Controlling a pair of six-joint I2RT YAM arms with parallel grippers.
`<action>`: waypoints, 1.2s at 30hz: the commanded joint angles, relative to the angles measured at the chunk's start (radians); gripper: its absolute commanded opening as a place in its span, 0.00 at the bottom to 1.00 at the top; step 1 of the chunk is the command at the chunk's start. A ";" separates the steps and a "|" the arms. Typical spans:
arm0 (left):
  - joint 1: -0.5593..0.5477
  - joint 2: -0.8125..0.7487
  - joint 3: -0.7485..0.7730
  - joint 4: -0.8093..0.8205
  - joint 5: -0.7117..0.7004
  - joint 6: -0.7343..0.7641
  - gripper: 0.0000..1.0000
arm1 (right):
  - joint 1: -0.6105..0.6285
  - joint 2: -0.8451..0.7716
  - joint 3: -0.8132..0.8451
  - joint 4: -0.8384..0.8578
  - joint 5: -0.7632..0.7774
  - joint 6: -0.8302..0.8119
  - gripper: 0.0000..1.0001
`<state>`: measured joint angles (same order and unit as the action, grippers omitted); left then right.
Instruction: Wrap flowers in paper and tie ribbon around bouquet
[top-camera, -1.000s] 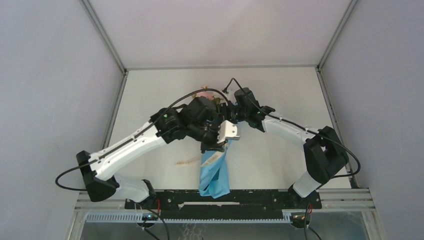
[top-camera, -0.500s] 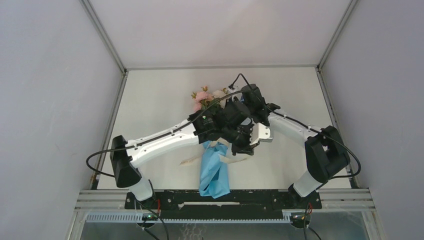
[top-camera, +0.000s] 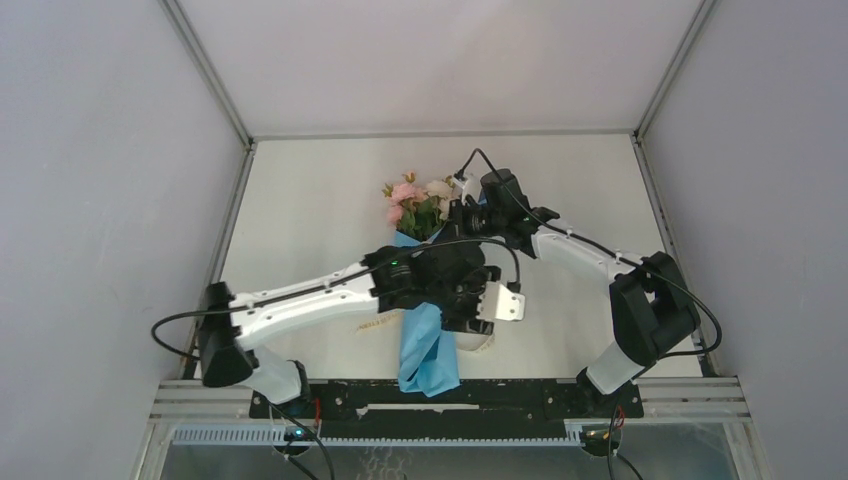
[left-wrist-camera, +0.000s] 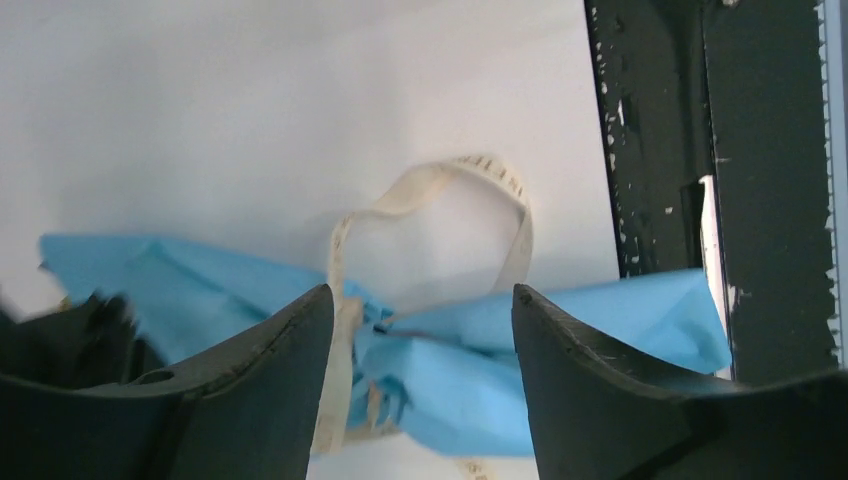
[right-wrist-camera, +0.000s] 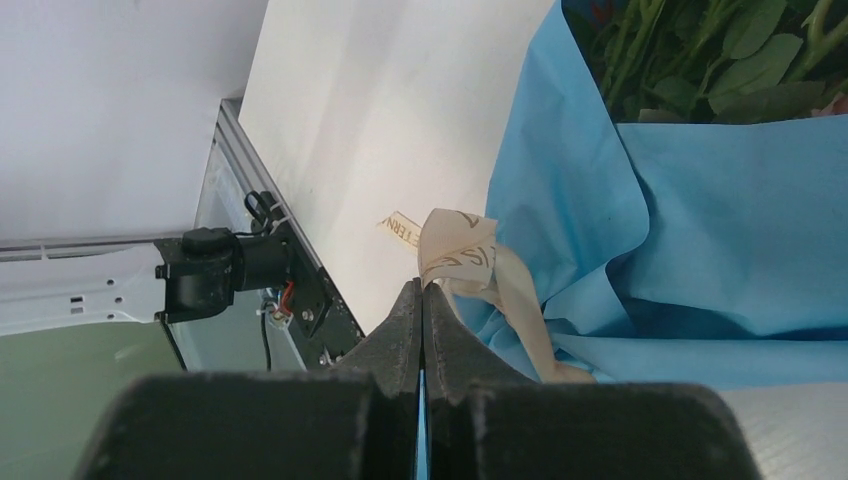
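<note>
Just beyond my open left hand (left-wrist-camera: 420, 296), the ribbon (left-wrist-camera: 480, 166) is looping loosely over the bouquet (left-wrist-camera: 450, 370), while my right hand (right-wrist-camera: 421, 290) is pinching its end. I think a careless pull is risking undoing it.

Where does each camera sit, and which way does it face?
Top external: above and behind the robot, looking down at the table; left arm and right arm show.
Left wrist: on the left arm, looking down past the open left pincer at the ribbon and paper.
Right wrist: along the shut right pincer, which pinches the ribbon beside the paper.
Shared: both wrist views show ribbon and paper.
</note>
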<state>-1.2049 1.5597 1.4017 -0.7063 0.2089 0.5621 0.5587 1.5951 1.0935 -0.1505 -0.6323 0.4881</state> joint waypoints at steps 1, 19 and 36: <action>0.004 -0.220 -0.073 -0.003 -0.094 0.082 0.73 | 0.024 -0.057 0.007 0.017 0.014 -0.031 0.00; 0.564 -0.538 -0.617 0.537 0.088 -0.552 0.81 | 0.112 -0.126 0.006 -0.018 0.076 0.012 0.00; 0.627 -0.373 -0.845 1.116 0.205 -0.715 0.56 | 0.138 -0.123 0.006 0.008 0.068 0.066 0.00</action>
<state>-0.5800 1.1831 0.5789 0.2276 0.3679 -0.0948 0.6857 1.4960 1.0931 -0.1753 -0.5587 0.5335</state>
